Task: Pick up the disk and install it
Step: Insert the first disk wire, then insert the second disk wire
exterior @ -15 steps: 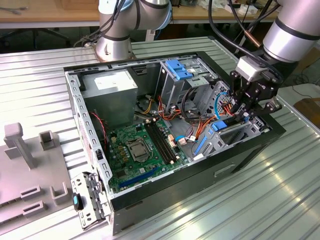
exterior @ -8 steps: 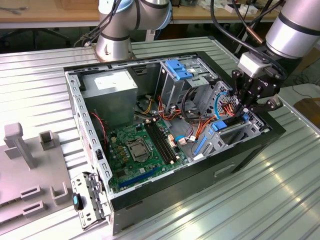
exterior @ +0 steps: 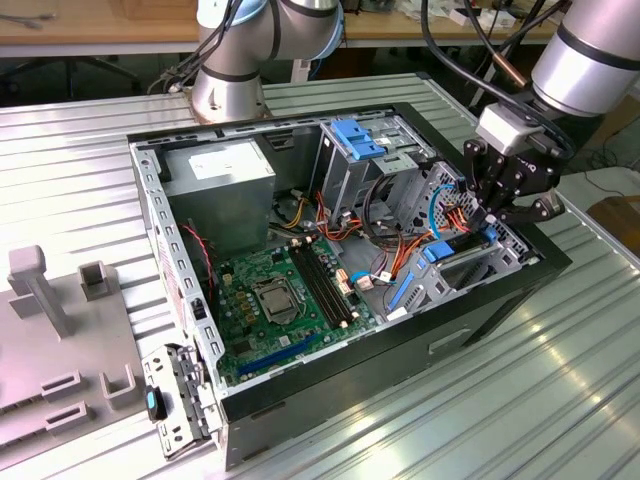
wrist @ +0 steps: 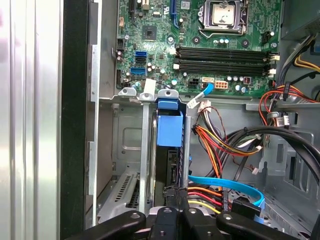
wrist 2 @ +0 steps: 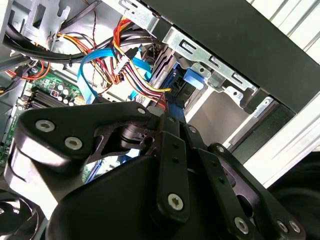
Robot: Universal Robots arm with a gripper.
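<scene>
First wrist view: disk (wrist: 170,131) inside drive bay (wrist: 131,150).

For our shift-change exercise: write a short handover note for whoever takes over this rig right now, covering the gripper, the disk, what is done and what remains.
Gripper: black, down inside the open computer case at the drive bay on the exterior view's right, fingers together over the end of the disk.
Disk: dark-grey flat hard drive in a bright blue carrier frame, standing in the grey metal bay slot, blue tab toward the green motherboard.
Done: picked up, mostly slid in.
Left: cannot confirm it is fully seated; gripper already released.
</scene>
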